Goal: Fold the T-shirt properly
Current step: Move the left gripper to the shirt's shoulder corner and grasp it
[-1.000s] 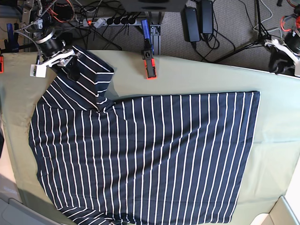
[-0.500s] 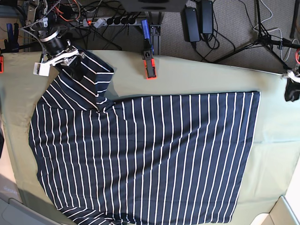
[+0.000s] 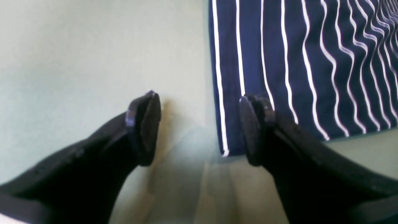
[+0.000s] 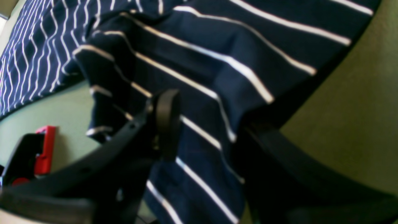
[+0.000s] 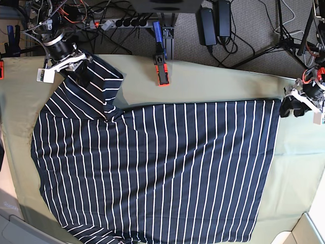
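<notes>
Navy cloth, left wrist view: the T-shirt (image 3: 298,62) fills the top right, dark blue with thin white stripes, lying flat on the pale green tablecloth (image 3: 93,62).
Left gripper, left wrist view: the left gripper (image 3: 199,127) has its two black fingers wide apart. One finger (image 3: 146,124) is over bare tablecloth. The other finger (image 3: 253,130) is over the shirt's corner. The corner lies between them. Nothing is held.
Shirt, right wrist view: a bunched, folded part of the T-shirt (image 4: 199,62) fills most of the picture. More of it lies flat at the top left.
Right gripper, right wrist view: the right gripper (image 4: 205,130) has cloth between its fingers. One round pad (image 4: 166,121) presses the striped cloth. The other finger is dark and partly hidden by the cloth.
Clamp, right wrist view: a red and black clamp (image 4: 34,152) sits low on the left.
Base view: the T-shirt (image 5: 162,168) is spread wide over the tablecloth (image 5: 218,81). The right gripper (image 5: 68,63) is at the shirt's top left sleeve. The left gripper (image 5: 297,104) is at the shirt's top right corner. The clamp (image 5: 162,71) is at the table's far edge.
</notes>
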Motion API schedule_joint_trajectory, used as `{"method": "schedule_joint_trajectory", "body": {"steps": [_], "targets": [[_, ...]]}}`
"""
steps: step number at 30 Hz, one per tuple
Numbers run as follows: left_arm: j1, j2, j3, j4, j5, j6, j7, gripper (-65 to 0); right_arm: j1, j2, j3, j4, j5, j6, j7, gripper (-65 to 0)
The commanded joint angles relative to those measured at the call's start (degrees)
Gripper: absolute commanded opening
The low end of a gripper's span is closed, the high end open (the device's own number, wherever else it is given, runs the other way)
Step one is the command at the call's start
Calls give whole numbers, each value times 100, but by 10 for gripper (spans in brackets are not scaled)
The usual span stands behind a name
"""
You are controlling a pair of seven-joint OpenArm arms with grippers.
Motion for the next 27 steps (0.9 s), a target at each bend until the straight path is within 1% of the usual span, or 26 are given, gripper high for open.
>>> {"method": "schedule_joint_trajectory", "body": {"steps": [1,8,16,20,24,27], "targets": [[-42,-68,-52,57,-81,-26,-61,-211,-33,31,-9,50,-44,50,-105,-431],[-44,186,-28,-28,-101,-24,-66,-211,-33,28,-9,50,-44,48,-103,-432],[-42,380,-28,-173,-214,-26,2,-211,-33,28,-9,50,-44,48,-103,-432],[-39,407,-20,-173,-352,-199,184,-211,-33,31,-9,50,-44,50,-103,-432],[-39,407,-20,-173,-417,-205,216,-211,-33,28,-9,50,-44,48,-103,-432],[-39,407,-20,-173,-398,-459,354,-211,-31,28,-9,50,-42,48,-101,-431]]}}
